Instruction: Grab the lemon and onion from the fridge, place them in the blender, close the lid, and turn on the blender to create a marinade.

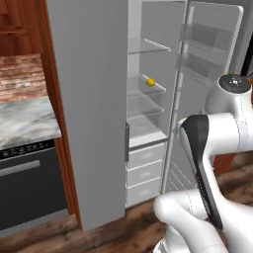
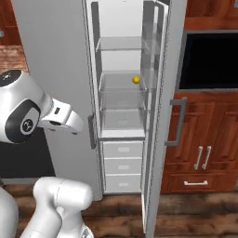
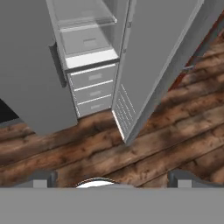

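One lemon [image 1: 150, 82] on fridge [image 1: 89, 99] shelf, hand view seemingly misses it

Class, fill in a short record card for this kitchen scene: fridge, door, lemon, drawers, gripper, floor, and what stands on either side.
fridge: tall, pale grey, white inside
right door: swung open, handle facing outward
lemon: small, yellow, lying on a glass shelf about midway up
drawers: three white ones stacked at the bottom, all shut
gripper: two dark tips spread apart, empty, pointing at the floor before the fridge
floor: dark wood planks
left of fridge: marble counter over a dark oven
right of fridge: wooden cabinets
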You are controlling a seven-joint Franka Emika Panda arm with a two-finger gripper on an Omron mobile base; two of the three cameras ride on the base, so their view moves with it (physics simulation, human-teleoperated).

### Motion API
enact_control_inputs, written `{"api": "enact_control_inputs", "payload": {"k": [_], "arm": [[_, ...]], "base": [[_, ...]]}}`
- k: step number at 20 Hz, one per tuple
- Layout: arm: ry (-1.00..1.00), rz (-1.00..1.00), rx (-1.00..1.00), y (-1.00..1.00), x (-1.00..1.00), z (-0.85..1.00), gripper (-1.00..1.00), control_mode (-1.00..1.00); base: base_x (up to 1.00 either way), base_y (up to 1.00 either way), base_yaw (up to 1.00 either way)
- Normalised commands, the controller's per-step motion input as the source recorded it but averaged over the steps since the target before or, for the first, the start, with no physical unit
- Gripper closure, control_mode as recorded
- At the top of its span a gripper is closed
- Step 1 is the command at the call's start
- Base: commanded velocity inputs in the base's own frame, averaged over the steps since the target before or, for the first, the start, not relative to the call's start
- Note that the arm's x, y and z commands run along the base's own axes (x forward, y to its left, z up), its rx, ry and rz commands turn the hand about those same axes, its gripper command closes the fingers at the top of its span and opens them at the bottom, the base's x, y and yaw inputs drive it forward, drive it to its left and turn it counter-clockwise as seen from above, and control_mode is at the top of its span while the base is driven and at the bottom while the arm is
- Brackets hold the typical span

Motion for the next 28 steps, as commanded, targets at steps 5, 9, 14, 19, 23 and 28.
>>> {"api": "enact_control_inputs", "payload": {"k": [5,9,14,19,23,28], "arm": [[0.00,0.00,0.00,0.00,0.00,0.00,-1.00,1.00],[0.00,0.00,0.00,0.00,0.00,0.00,-1.00,1.00],[0.00,0.00,0.00,0.00,0.00,0.00,-1.00,1.00],[0.00,0.00,0.00,0.00,0.00,0.00,-1.00,1.00],[0.00,0.00,0.00,0.00,0.00,0.00,-1.00,1.00],[0.00,0.00,0.00,0.00,0.00,0.00,-1.00,1.00]], "base": [[0.68,0.25,0.02],[0.66,0.00,0.00],[0.60,0.00,0.00],[0.44,-0.09,0.00],[0.23,-0.40,0.00],[0.16,-0.52,0.00]]}}
